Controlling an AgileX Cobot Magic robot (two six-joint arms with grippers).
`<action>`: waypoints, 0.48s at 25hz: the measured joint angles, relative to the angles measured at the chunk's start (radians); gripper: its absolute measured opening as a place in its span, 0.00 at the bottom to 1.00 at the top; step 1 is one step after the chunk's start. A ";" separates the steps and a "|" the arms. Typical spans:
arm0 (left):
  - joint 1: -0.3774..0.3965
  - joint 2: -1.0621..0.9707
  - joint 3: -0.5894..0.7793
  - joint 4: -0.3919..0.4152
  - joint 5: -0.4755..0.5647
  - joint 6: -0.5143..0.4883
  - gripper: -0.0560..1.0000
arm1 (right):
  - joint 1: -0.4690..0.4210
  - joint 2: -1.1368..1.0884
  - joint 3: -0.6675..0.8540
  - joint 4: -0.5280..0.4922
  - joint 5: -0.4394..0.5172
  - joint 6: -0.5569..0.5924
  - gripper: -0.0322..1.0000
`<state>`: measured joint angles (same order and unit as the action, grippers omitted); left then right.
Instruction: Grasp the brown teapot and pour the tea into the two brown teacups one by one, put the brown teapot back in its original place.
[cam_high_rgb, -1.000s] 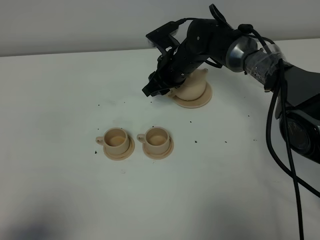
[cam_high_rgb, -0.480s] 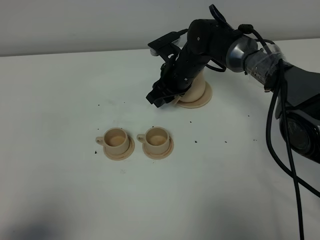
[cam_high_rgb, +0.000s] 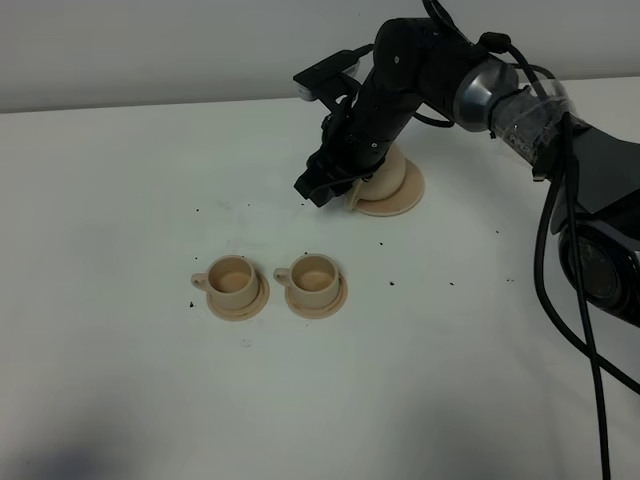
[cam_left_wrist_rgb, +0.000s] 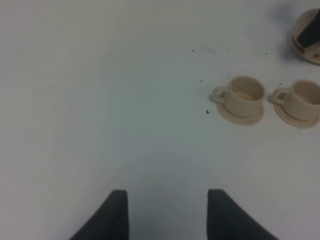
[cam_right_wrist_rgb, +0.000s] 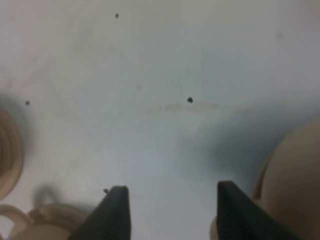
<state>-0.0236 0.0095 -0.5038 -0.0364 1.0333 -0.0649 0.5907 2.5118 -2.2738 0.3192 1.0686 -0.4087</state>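
The brown teapot (cam_high_rgb: 388, 176) sits on its wide round saucer (cam_high_rgb: 402, 202) at the back of the white table, mostly hidden under my right arm. My right gripper (cam_high_rgb: 316, 188) hangs just left of the teapot, low over the table. In the right wrist view the gripper (cam_right_wrist_rgb: 172, 215) is open with bare table between its fingers, and the teapot's side (cam_right_wrist_rgb: 295, 185) lies outside one finger. The two brown teacups (cam_high_rgb: 232, 279) (cam_high_rgb: 315, 277) stand side by side on their saucers in front. My left gripper (cam_left_wrist_rgb: 167, 215) is open and empty, far from the cups (cam_left_wrist_rgb: 245, 94) (cam_left_wrist_rgb: 304, 96).
Small dark specks are scattered on the table around the cups and the teapot. A black cable (cam_high_rgb: 560, 300) hangs along the right arm at the right edge. The left arm does not show in the exterior high view.
The right arm has shifted a little back and to the right over the teapot, with its gripper still just left of it. The teapot has turned on its saucer, and the cups have not moved.
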 joint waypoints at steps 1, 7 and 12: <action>0.000 0.000 0.000 0.000 0.000 0.000 0.45 | 0.000 0.000 0.000 0.000 0.002 0.000 0.44; 0.000 0.000 0.000 0.000 0.000 0.000 0.44 | 0.005 0.000 0.000 -0.032 0.041 0.013 0.44; 0.000 0.000 0.000 0.000 0.000 0.000 0.44 | 0.008 0.001 0.000 -0.071 0.084 0.026 0.44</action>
<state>-0.0236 0.0095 -0.5038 -0.0364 1.0333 -0.0649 0.5991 2.5128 -2.2739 0.2484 1.1529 -0.3823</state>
